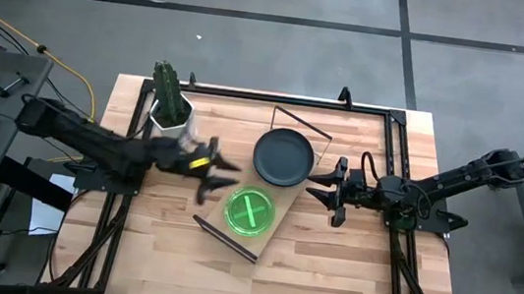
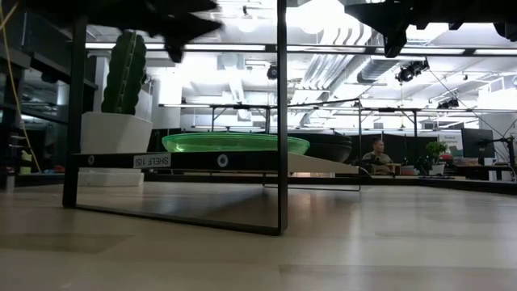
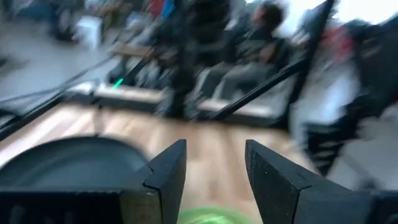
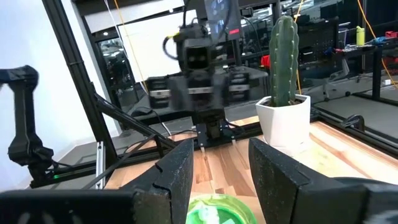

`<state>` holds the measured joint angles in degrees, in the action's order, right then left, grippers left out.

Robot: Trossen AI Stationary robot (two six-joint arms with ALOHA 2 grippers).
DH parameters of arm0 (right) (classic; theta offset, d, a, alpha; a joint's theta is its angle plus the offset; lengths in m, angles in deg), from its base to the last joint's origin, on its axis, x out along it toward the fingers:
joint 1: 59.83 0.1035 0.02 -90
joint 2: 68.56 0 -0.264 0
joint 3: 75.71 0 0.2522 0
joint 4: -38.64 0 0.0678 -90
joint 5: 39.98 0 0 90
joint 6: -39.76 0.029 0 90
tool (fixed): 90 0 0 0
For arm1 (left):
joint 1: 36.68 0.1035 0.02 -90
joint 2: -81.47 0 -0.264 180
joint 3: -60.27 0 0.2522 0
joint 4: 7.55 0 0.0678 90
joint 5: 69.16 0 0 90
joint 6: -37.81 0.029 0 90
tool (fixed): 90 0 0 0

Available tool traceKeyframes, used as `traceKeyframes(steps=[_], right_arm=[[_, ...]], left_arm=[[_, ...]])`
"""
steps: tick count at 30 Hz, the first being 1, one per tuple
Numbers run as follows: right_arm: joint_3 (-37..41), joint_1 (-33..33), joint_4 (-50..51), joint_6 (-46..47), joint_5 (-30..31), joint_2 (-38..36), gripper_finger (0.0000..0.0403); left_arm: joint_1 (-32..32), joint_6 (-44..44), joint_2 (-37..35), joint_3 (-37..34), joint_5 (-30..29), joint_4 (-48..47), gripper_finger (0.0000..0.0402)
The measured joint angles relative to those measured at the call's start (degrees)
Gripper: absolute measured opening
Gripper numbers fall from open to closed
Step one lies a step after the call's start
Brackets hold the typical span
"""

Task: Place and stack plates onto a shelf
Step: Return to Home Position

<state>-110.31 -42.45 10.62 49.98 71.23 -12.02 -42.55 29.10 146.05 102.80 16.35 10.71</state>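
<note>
A light-wood shelf (image 1: pixel 284 206) with black frame legs stands slantwise in the middle of the table. A green plate (image 1: pixel 249 212) rests flat on its near half, and a black plate (image 1: pixel 284 156) rests flat on its far half. My left gripper (image 1: pixel 222 175) hovers open just left of the green plate, above the table, with nothing between its fingers (image 3: pixel 214 149). My right gripper (image 1: pixel 321 190) hovers open just right of the shelf, facing the green plate (image 4: pixel 214 211), and also holds nothing. Both grippers point roughly level.
A white pot with a green cactus (image 1: pixel 170 107) stands at the far left of the table, behind my left arm. Black frame rails (image 1: pixel 365 109) run along the table's far and side edges. A person (image 2: pixel 377 153) sits in the room beyond the table.
</note>
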Motion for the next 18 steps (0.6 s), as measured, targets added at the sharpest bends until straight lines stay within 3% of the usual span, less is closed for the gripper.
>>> traceKeyframes(steps=[5, 12, 18], right_arm=[[0.0, 0.0, 0.0, -0.2, 0.0, 0.0, 0.014], [0.0, -0.1, 0.0, -1.7, 0.0, 0.0, 0.014], [0.0, -0.1, 0.0, -1.6, 0.4, 0.0, 0.014]], left_arm=[[-8.0, 1.9, -6.2, -9.8, -1.2, 12.6, 0.0146], [-13.0, 7.4, -12.4, -12.4, -4.2, 12.9, 0.0132], [-13.7, 9.7, -14.6, -13.9, -5.5, 12.6, 0.0127]])
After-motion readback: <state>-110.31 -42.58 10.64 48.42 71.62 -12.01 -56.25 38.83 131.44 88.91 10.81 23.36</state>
